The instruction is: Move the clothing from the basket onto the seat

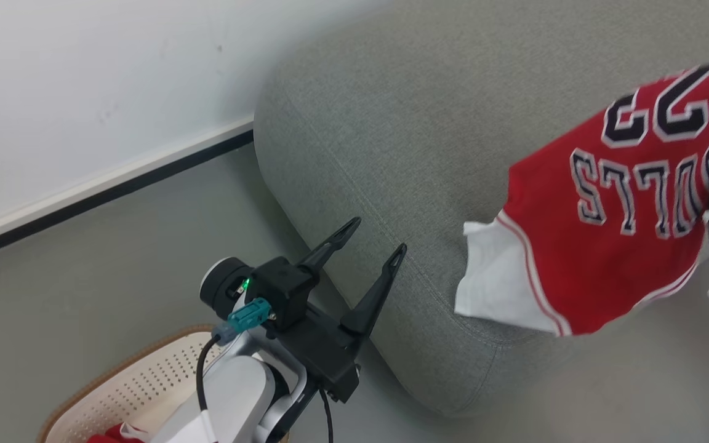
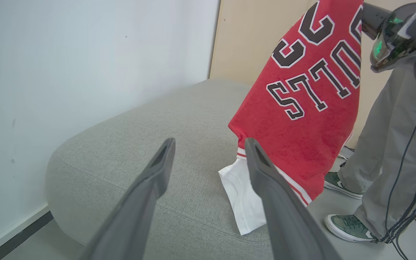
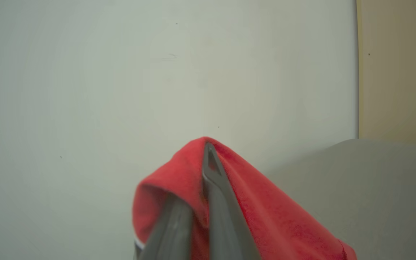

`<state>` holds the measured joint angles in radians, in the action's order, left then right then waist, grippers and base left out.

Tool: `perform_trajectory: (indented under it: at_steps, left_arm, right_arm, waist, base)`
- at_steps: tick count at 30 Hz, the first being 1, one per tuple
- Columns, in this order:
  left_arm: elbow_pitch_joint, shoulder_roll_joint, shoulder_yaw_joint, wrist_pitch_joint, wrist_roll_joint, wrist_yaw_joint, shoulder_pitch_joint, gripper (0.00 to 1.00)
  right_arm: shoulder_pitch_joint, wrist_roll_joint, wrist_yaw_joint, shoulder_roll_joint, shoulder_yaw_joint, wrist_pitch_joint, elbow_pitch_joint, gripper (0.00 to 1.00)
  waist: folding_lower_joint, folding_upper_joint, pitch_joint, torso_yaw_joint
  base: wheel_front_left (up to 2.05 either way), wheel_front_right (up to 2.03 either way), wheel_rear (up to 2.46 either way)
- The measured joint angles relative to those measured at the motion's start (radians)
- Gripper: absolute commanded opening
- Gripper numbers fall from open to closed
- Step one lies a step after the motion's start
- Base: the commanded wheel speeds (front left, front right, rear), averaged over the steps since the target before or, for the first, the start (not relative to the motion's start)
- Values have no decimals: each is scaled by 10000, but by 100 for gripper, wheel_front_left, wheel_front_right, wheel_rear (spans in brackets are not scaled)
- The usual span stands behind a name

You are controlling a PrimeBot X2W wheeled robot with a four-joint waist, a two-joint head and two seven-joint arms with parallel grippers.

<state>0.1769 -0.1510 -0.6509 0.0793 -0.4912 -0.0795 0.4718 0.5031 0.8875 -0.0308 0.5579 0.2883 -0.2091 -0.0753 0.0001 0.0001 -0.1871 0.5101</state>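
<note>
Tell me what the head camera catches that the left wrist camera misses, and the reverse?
Head view adds: the basket on the floor with a bit of red clothing in it, and the left gripper's body from above. Left wrist view adds: a person's grey trouser legs and green shoes, plus a beige panel. Shared: the red jersey hanging over the grey seat, the white wall, and the left fingers spread open.

jersey [image 1: 613, 246] over seat [image 1: 391, 123] edge, basket [image 1: 133, 387] left of seat

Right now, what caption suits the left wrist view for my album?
Open left fingers frame a hanging red jersey, its white hem reaching the grey seat.
</note>
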Motion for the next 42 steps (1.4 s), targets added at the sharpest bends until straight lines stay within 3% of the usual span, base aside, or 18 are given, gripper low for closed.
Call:
perform_trajectory:
  at_steps: [5, 6, 9, 22, 32, 42]
  left_arm:
    - [-219, 96, -69, -163, 86, 0, 306, 100]
    - [-318, 107, -127, -265, 104, 0, 414, 100]
    - [-481, 127, -150, -435, 190, 2, 735, 100]
    - [-865, 117, -113, -779, 516, 4, 1665, 100]
    - [-472, 94, 35, -719, 539, -10, 2206, 100]
    - [-56, 48, 117, -391, 533, -98, 2214, 100]
  right_arm:
    - [1543, 107, 416, 123, -98, 431, -558, 0]
    - [2473, 125, 671, 267, -107, 729, -1074, 0]
    - [3718, 130, 918, 593, -276, 1043, -2121, 0]
    - [6317, 121, 1114, 1177, -713, 1365, -4635, 0]
    - [6489, -173, 1202, 809, -253, 1151, -6964, 0]
    - [5792, -552, 1384, 267, 669, 1561, -8863, 0]
  waist:
    - [0, 0, -390, -162]
    - [1, 0, -686, -293]
    - [1, 0, -1250, -585]
    - [2, 0, -2891, -1641]
    - [1, 1, -3962, -2473]
    - [0, 0, -4078, -2936]
  base:
    - [0, 0, 0]
    - [0, 0, 0]
    - [0, 0, 0]
    - [0, 0, 0]
    - [0, 0, 0]
    - [0, 0, 0]
